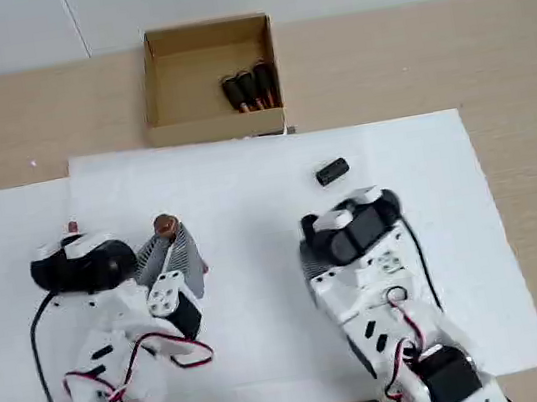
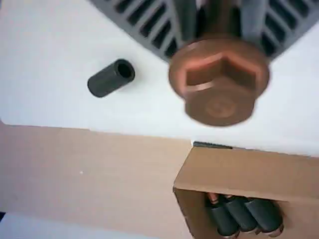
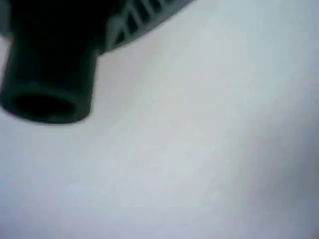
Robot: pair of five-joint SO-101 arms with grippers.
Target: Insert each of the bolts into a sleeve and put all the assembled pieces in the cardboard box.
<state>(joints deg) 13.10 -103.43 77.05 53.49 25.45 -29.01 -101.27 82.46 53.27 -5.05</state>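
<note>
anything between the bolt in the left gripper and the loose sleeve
Nothing visible. Bare white paper lies between the bolt in the left gripper and the loose sleeve; the right arm stands close beside that path.

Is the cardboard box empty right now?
No, three assembled pieces lie side by side inside the cardboard box, near one side wall.

No words, numbers or labels can be read anywhere. The cardboard box (image 1: 207, 129) is plain, and any marking on the bolt (image 2: 219, 84) head is too blurred.
</note>
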